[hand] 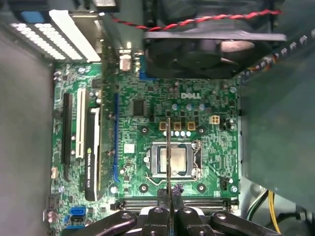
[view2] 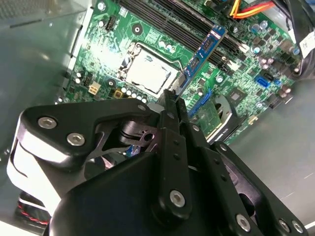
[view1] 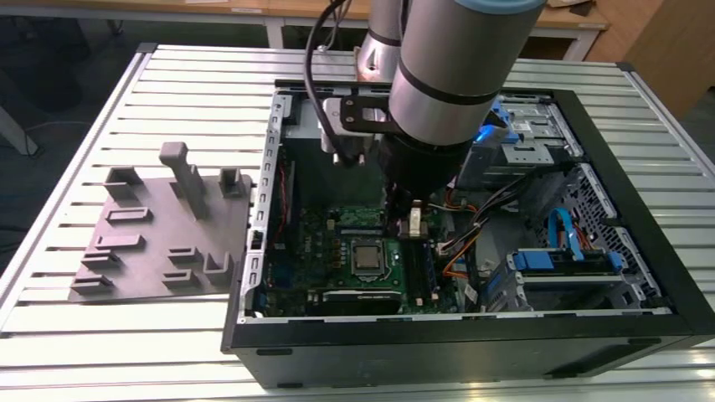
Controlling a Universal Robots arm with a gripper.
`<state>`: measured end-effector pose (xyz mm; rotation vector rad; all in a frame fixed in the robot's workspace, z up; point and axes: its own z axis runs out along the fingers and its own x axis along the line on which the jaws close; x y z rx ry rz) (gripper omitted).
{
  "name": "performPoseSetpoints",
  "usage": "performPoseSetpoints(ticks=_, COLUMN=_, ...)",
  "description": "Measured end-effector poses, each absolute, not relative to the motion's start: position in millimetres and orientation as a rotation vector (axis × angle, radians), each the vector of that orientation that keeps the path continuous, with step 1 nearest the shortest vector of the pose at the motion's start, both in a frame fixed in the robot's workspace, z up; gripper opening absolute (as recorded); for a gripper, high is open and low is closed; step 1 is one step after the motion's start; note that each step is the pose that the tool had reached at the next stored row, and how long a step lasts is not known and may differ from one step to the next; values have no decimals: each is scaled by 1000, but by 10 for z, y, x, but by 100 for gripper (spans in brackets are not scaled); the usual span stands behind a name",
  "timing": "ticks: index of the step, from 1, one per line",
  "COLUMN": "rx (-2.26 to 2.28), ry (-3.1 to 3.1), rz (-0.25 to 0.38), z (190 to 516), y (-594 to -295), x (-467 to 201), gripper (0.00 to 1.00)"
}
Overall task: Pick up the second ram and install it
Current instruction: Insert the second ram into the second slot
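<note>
The open case (view1: 447,356) holds the motherboard (view1: 326,251), with cables (view1: 470,243) and drive bays (view1: 564,260) at the exterior view's right. The gripper (view1: 413,224) is deep inside, jaws pinched tight on the ram (view2: 202,54). The ram sits edge-on over the board by the CPU socket (hand: 174,160), near the slots (hand: 206,201). The case walls crowd the arm (view1: 447,75). A grey fixture (view1: 156,251) lies on the table (view1: 112,352), at the exterior view's left.
</note>
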<state>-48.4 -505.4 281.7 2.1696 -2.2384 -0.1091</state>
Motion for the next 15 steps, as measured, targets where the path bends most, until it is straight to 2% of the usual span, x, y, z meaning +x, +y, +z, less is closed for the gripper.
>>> performPoseSetpoints(ticks=15, rx=1902, ry=-2480, rz=-113, z=2811, y=-5054, x=-484, gripper=14)
